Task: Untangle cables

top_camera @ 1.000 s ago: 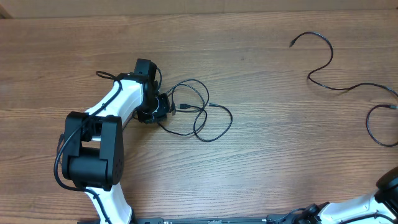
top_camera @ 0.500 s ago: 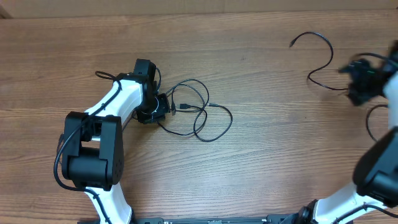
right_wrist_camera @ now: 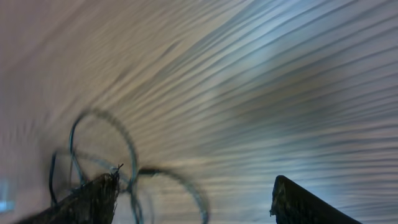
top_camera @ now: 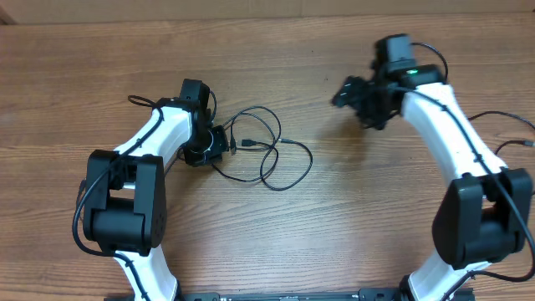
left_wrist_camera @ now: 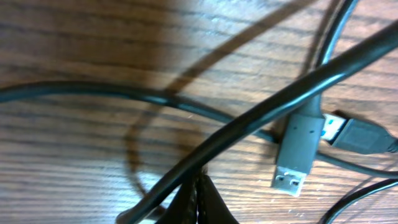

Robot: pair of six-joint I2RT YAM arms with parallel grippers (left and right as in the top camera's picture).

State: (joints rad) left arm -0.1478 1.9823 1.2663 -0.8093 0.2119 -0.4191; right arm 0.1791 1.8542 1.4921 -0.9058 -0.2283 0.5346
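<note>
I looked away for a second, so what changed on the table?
The right gripper swung in from the near right corner of the table toward the middle, jaws open and empty. The left gripper stays shut on nothing, and the cables lie as before.

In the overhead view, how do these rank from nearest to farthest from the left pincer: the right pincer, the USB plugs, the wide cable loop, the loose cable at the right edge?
1. USB plugs, right beside the left pincer.
2. Wide cable loop, mid-table, further right.
3. Right pincer, right of centre, higher up.
4. Loose cable, far right edge.
</note>
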